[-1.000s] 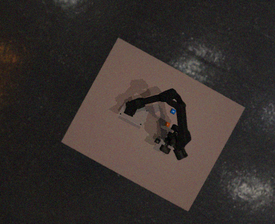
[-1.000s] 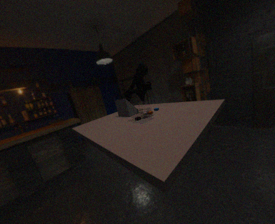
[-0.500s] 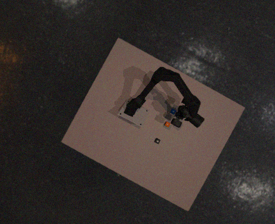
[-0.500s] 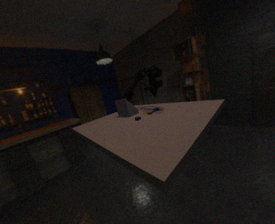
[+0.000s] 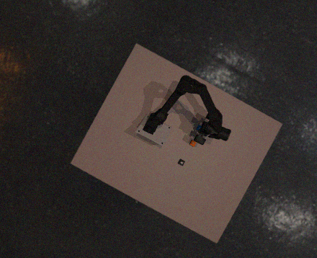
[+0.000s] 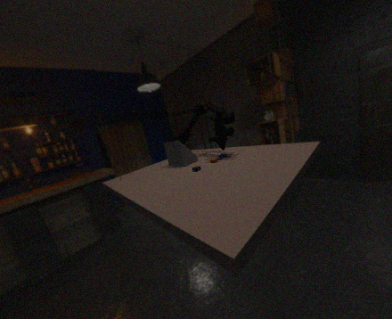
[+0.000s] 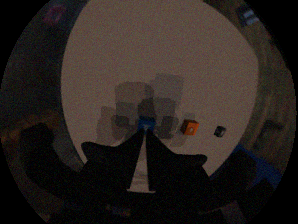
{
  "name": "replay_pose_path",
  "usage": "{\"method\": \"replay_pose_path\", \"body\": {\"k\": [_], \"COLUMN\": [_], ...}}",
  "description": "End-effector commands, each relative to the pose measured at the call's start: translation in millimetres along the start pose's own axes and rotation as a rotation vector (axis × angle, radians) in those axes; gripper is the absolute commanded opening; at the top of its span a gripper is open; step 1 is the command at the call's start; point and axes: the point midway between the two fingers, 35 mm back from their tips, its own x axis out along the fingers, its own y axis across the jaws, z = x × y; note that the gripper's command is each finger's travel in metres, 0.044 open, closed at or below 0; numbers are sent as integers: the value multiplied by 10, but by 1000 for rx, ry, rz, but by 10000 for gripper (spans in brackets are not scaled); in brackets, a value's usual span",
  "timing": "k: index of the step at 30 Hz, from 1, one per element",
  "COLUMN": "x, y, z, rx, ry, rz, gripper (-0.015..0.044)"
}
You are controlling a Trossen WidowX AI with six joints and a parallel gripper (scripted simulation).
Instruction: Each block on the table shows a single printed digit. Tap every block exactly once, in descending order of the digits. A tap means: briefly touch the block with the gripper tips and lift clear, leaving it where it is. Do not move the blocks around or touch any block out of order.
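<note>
A blue block stands on the table, partly covered by the arm in the top view. My gripper is shut and empty, its tips together just above the blue block. In the wrist view the tips overlap the block's near edge; contact cannot be told. An orange block stands beside it, to the right in the wrist view. A black block stands farther right there. The digits are too small and dark to read.
The pale arm base plate stands on the table, left of the blocks in the top view. The arm arches over from the base. Its shadows fall around the blue block.
</note>
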Motion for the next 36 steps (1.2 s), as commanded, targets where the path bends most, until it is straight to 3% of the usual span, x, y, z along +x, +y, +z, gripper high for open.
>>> {"method": "replay_pose_path", "body": {"k": [1,24,28,33,36], "x": [59,335,58,10,-362], "y": [8,12,8,6,-12], "z": [0,-1,1,3,30], "rx": [6,6,6,6,6], "ry": [-3,-3,-4,-4,-4], "rz": [6,7,6,5,-1], "gripper": [20,20,20,20,20]}}
